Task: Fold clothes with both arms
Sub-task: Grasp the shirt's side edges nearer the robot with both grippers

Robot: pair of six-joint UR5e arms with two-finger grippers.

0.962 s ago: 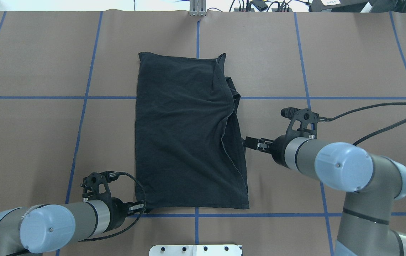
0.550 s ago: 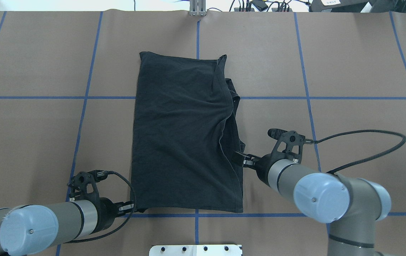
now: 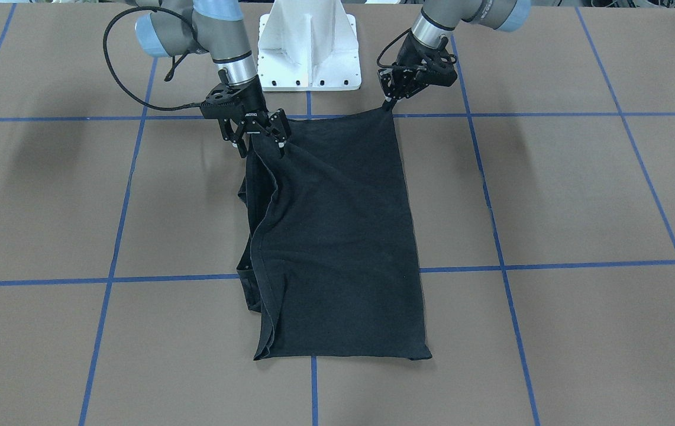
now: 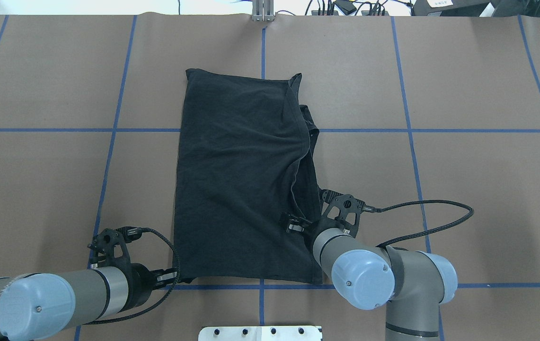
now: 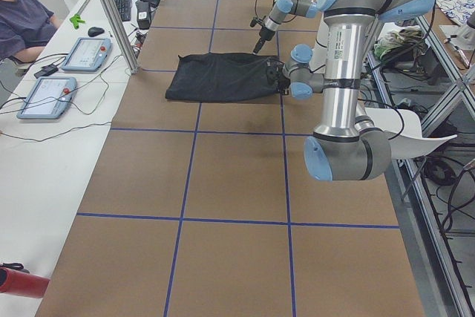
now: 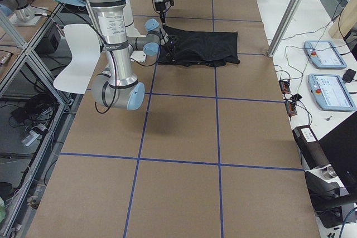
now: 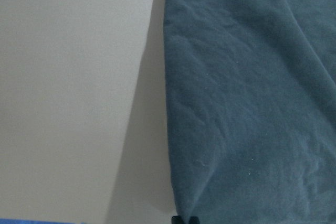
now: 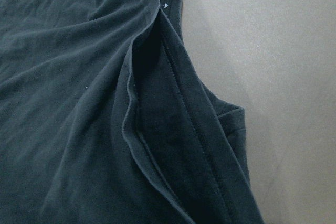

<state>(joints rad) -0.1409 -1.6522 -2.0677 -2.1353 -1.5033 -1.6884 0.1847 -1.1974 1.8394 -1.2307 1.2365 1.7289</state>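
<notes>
The black T-shirt (image 4: 246,180) lies folded into a long rectangle on the brown table, its print hidden. A doubled hem and a sleeve fold run along its right side (image 8: 173,129). My left gripper (image 4: 177,274) is shut on the shirt's near-left corner, low at the table; in the front view the left gripper (image 3: 388,103) pinches that corner. The left wrist view shows the shirt (image 7: 252,103) spreading away from that grip. My right gripper (image 4: 293,225) stands open over the shirt's right edge near its near end. Its fingers (image 3: 243,147) straddle the raised hem.
The white pedestal base (image 3: 309,44) stands just behind the shirt's near edge. Blue tape lines grid the table. A person (image 5: 22,16) sits at a side table with tablets (image 5: 48,96) beyond the far edge, behind a metal post (image 5: 111,12).
My right arm has swung in and toward the robot, bringing its gripper from beside the shirt onto its right edge. The left gripper drew the near-left corner slightly to the left, then held still.
</notes>
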